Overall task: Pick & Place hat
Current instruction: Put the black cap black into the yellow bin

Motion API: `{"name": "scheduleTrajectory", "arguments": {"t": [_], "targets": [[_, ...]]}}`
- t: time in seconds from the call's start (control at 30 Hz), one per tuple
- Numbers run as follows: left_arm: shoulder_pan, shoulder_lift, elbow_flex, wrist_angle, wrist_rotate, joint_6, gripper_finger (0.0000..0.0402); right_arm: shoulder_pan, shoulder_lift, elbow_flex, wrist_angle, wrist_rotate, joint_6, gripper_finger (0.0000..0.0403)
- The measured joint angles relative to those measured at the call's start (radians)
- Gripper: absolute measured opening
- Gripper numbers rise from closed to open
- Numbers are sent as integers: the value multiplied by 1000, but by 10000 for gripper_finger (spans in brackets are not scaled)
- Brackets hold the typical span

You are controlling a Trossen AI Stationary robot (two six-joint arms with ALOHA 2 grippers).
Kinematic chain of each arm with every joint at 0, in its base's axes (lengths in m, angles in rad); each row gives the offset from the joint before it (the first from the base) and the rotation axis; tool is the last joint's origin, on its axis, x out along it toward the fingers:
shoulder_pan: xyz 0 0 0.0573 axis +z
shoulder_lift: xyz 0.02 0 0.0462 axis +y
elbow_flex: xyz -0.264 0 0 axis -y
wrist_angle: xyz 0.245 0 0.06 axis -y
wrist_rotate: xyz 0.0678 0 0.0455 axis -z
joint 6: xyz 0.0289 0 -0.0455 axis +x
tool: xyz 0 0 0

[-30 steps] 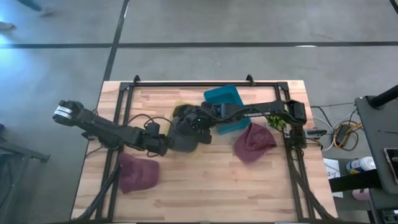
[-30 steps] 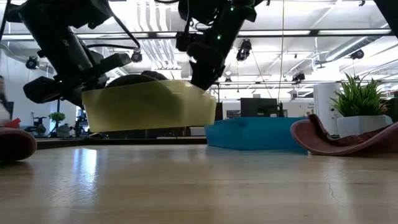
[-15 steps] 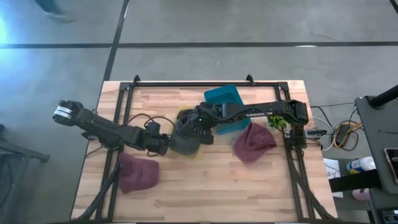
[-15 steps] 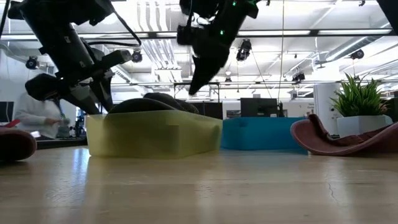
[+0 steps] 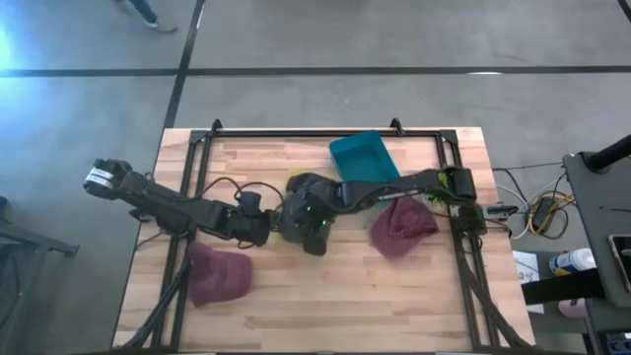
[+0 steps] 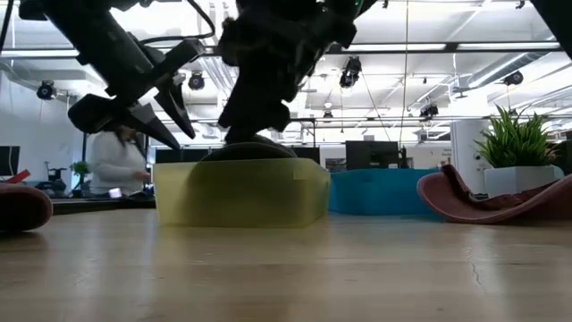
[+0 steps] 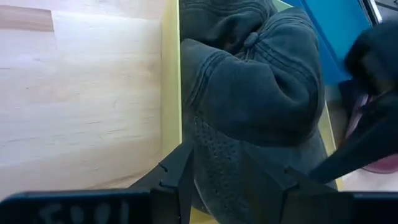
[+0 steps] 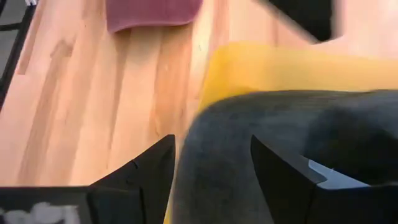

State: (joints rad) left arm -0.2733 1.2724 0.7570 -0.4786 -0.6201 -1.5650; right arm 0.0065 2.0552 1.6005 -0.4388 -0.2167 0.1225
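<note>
Hiding under both arms overhead, grey hat [image 7: 255,93] fills yellow bin [image 6: 237,192].

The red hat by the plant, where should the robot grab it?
Probably from above, pinching the raised edge of the red hat. It lies crumpled and open on the table, and in the low view its rim curls upward, offering a thin fold for a hand to close on.

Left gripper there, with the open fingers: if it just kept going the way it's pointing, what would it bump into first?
Most likely the dark grey hat lying in the yellow bin. The left gripper points straight at it with open fingers, though how near it is stays unclear.
</note>
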Motion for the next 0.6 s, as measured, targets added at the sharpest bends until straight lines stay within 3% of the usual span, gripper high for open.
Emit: {"name": "scheduleTrajectory", "arguments": {"t": [0.27,0.6], "targets": [[-3,0,-8,-1,1,-17,117,18,40,0,-46,193,-82,205],[-3,0,-9,-1,-35,-19,117,19,33,-30,12,188,-71,205]]}}
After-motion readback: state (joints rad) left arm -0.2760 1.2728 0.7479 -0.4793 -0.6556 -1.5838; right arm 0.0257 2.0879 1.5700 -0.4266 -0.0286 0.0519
